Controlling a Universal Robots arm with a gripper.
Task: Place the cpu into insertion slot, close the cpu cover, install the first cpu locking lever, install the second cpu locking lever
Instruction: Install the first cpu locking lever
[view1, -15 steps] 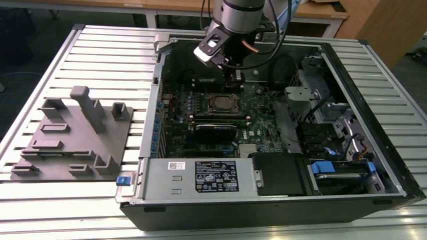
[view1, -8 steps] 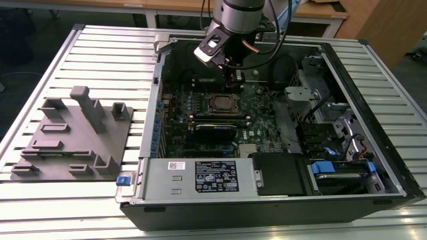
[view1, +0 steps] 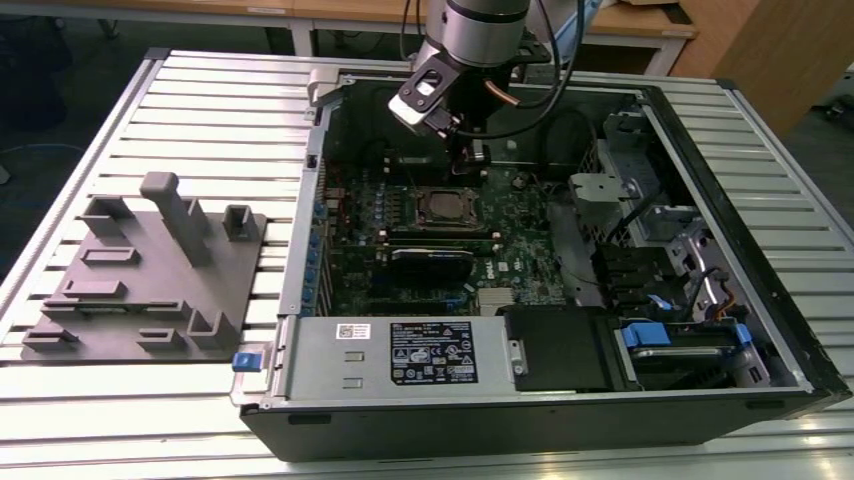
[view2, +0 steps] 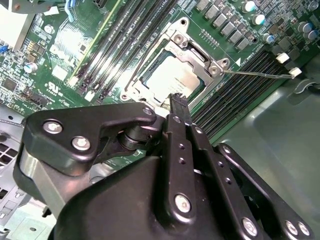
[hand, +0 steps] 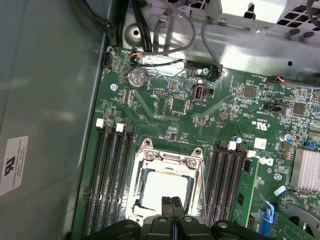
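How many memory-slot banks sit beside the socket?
2. One memory-slot bank lies along one side of the cpu cover, the other bank along the opposite side; part of each is covered.

Arm low over the insertion slot

This looks like a robotics lab or workshop. An opened desktop computer case lies on a slatted aluminium workbench beside a grey moulded fixture, under a robot arm, with wooden desks behind.
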